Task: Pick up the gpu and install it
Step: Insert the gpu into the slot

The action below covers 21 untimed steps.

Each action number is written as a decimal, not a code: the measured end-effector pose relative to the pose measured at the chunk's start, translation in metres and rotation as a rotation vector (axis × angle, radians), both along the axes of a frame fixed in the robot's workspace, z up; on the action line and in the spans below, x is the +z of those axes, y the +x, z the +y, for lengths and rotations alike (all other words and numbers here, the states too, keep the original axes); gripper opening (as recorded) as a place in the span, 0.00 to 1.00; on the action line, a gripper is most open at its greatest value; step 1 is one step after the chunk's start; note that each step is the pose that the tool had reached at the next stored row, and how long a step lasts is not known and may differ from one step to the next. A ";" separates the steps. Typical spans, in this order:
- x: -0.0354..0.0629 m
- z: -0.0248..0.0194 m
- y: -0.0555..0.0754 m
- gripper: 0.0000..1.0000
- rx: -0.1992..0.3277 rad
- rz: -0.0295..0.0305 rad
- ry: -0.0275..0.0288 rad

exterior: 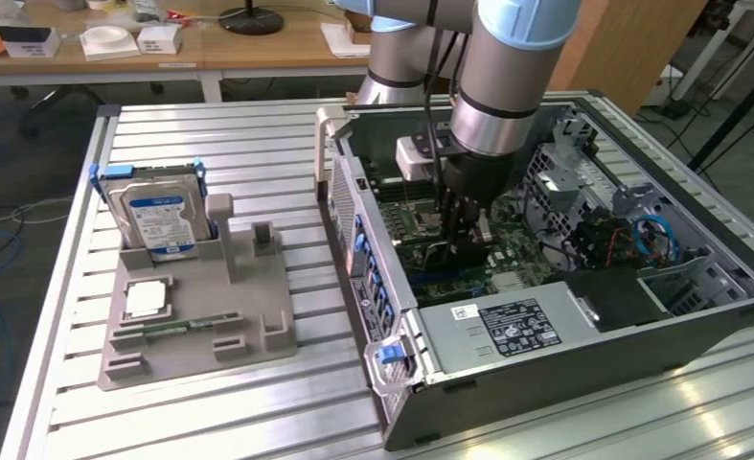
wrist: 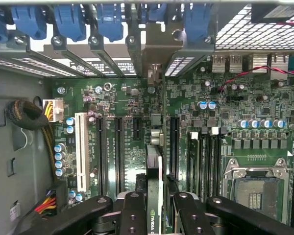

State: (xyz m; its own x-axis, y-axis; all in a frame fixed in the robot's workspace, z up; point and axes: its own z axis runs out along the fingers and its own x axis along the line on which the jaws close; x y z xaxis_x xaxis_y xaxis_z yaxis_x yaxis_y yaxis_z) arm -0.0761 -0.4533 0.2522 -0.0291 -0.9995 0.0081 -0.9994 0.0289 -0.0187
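The tool [wrist: 156, 210] stood partly closed, its fingers [wrist: 133, 211] clamped on either face of the gpu [wrist: 156, 169]. The card was held on edge inside the computer case [exterior: 683, 311], just over the motherboard [wrist: 120, 147]; it possibly touched a slot, though the contact was hidden. White "NVIDIA" lettering with a green logo showed on the card between the fingers. On the worktop [exterior: 223, 144] the hard drive [exterior: 159, 218] bore a blue-white label, its print too small to read.
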 end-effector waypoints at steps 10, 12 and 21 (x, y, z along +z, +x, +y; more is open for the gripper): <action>-0.0038 0.0000 0.000 0.26 0.000 0.0002 -0.0003; -0.0048 0.0000 0.000 0.26 0.000 0.0003 -0.0005; -0.0008 0.0001 0.000 0.26 0.000 -0.0003 0.0005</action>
